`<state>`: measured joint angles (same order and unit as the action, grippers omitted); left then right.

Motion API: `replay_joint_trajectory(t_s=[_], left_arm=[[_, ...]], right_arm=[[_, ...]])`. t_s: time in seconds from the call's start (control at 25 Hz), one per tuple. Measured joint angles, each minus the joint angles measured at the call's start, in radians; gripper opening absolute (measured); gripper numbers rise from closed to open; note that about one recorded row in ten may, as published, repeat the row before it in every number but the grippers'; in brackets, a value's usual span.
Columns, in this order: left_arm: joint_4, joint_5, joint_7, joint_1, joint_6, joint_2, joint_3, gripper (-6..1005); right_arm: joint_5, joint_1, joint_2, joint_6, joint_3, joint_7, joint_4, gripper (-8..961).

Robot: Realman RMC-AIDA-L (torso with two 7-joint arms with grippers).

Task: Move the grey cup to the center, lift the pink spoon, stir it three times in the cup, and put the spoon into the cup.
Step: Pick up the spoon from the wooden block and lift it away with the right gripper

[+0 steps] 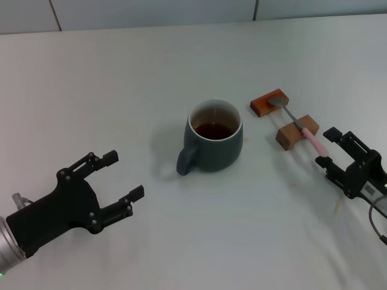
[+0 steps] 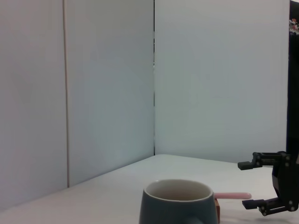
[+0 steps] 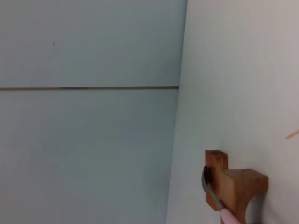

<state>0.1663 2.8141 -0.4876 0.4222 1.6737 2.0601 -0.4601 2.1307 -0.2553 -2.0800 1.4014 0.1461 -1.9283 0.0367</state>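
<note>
Head view: we see the grey cup standing upright near the middle of the white tabletop, its loop handle turned toward the near left and dark brown liquid inside its white interior. To its right, well apart from it, the pink spoon lies bridged across two orange-brown blocks: its metal bowl rests on the far block and its neck crosses the near block, while the pale pink handle sticks out toward the near right.

Our right hand sits low at the right edge, its fingers apart on either side of the tip of the pink handle; we cannot tell whether they touch it. Our left hand hovers at the near left, fingers spread wide and holding nothing, well apart from the cup.

In the left wrist view, the cup's rim shows low in the picture, with the spoon handle and the right hand beyond it. The right wrist view shows the two blocks and the spoon's bowl close up.
</note>
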Motion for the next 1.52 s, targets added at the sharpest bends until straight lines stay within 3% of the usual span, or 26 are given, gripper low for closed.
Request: replay_joint_trajectory(t_s=[0.76, 1.52], left_arm=[[0.003, -0.036, 0.012, 0.01, -0.002, -0.002, 0.0, 809], [0.002, -0.047, 0.012, 0.013, -0.008, -0.002, 0.0, 808]], right_arm=[[-0.004, -0.072, -0.002, -0.084, 0.003, -0.002, -0.013, 766], [-0.006, -0.078, -0.001, -0.122, 0.003, -0.016, -0.026, 730]])
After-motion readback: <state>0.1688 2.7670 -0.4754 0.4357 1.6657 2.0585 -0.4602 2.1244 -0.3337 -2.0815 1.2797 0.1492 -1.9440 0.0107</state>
